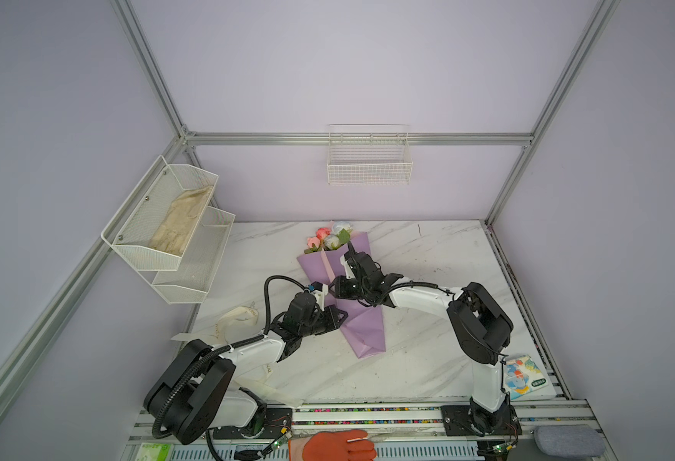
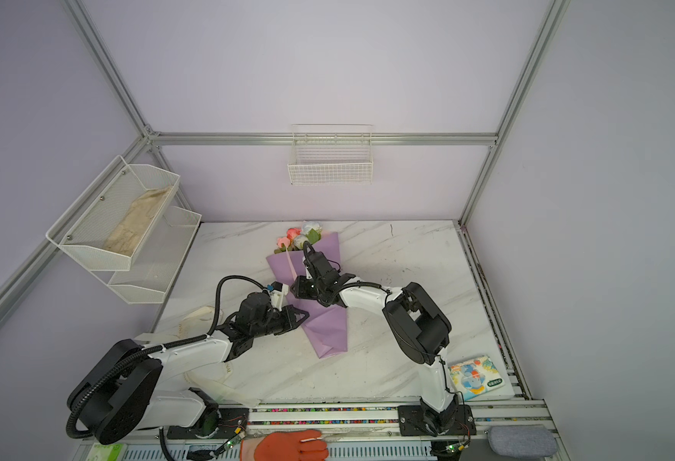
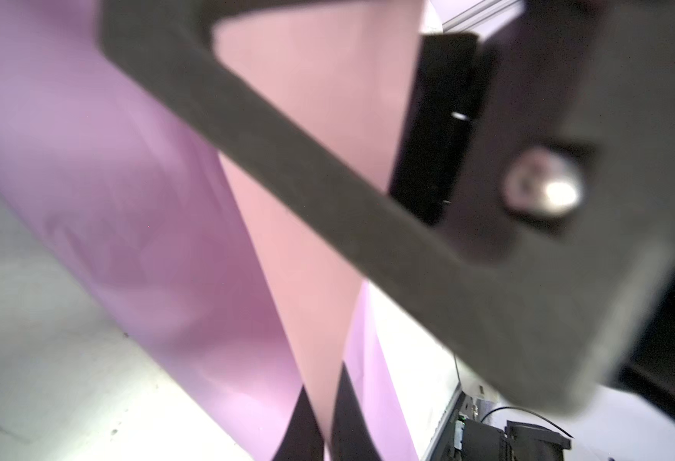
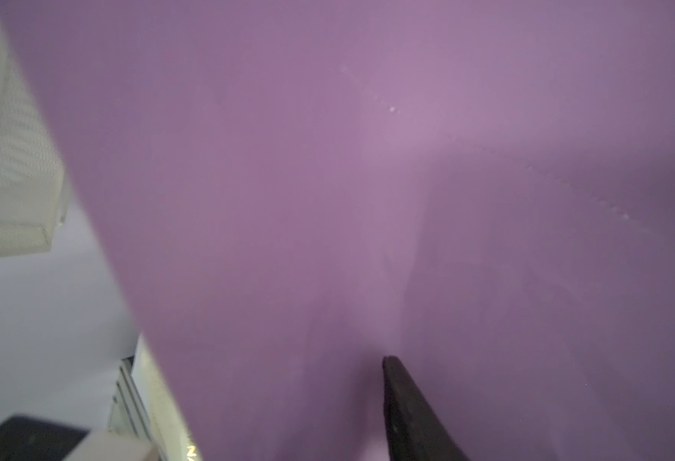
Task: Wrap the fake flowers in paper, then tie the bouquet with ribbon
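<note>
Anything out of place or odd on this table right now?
Yes. The cream ribbon lies loose on the table under the left arm, trailing to the front edge, not around the bouquet. An orange glove also rests on the front rail.

A: Can't see the middle of the bouquet in both top views, buried under the left gripper and right gripper. Can't read the ribbon lettering either, way too small, and partly tucked under the left arm.

B: Same. Only catching one finger of the right gripper in its wrist view, so no telling how wide. Nothing but blur up close in the left wrist view. Also losing the glove past the bottom edge.
</note>
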`<action>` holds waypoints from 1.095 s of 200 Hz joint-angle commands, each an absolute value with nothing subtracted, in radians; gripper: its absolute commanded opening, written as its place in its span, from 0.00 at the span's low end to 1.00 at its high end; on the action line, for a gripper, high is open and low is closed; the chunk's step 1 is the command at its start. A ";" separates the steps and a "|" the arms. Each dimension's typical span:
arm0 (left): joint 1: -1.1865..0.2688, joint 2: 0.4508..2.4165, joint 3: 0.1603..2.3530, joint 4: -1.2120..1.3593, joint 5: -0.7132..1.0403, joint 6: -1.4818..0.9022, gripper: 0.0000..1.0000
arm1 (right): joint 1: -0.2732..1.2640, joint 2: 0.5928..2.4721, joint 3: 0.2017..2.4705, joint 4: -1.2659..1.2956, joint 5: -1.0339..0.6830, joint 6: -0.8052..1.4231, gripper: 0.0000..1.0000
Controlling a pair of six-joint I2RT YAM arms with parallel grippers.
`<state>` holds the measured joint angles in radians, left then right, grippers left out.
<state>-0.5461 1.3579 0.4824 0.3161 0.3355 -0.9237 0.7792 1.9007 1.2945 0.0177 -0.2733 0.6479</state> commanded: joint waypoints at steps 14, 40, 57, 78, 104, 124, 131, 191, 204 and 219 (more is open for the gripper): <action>-0.542 1.392 0.545 0.337 0.309 -0.919 0.05 | 0.740 1.655 1.157 0.015 -0.217 0.648 0.61; -0.524 1.405 0.525 0.366 0.309 -0.930 0.06 | 0.704 1.503 0.999 0.033 -0.220 0.669 0.64; -0.516 1.435 0.523 0.379 0.318 -0.933 0.06 | 0.683 1.448 0.914 0.038 -0.272 0.687 0.63; -0.511 1.454 0.522 0.391 0.329 -0.934 0.07 | 0.683 1.409 0.794 0.126 -0.369 0.724 0.53; -0.503 1.481 0.528 0.406 0.349 -0.932 0.07 | 0.684 1.434 0.674 0.279 -0.540 0.793 0.27; -0.498 1.490 0.526 0.407 0.345 -0.928 0.07 | 0.686 1.466 0.606 0.353 -0.608 0.815 0.14; -0.499 1.491 0.527 0.406 0.345 -0.924 0.07 | 0.687 1.472 0.592 0.361 -0.619 0.813 0.12; -0.485 1.523 0.532 0.386 0.353 -0.890 0.08 | 0.698 1.594 0.520 0.417 -0.678 0.776 0.11; -0.480 1.529 0.533 0.386 0.353 -0.883 0.08 | 0.698 1.619 0.511 0.407 -0.654 0.766 0.11; -0.472 1.541 0.540 0.385 0.358 -0.872 0.08 | 0.698 1.641 0.494 0.430 -0.645 0.764 0.12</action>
<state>-0.4881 1.5276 0.4824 0.3573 0.3412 -0.9131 0.6930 1.6096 0.5240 0.3862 -0.6502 0.7750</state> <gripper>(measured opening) 0.076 0.116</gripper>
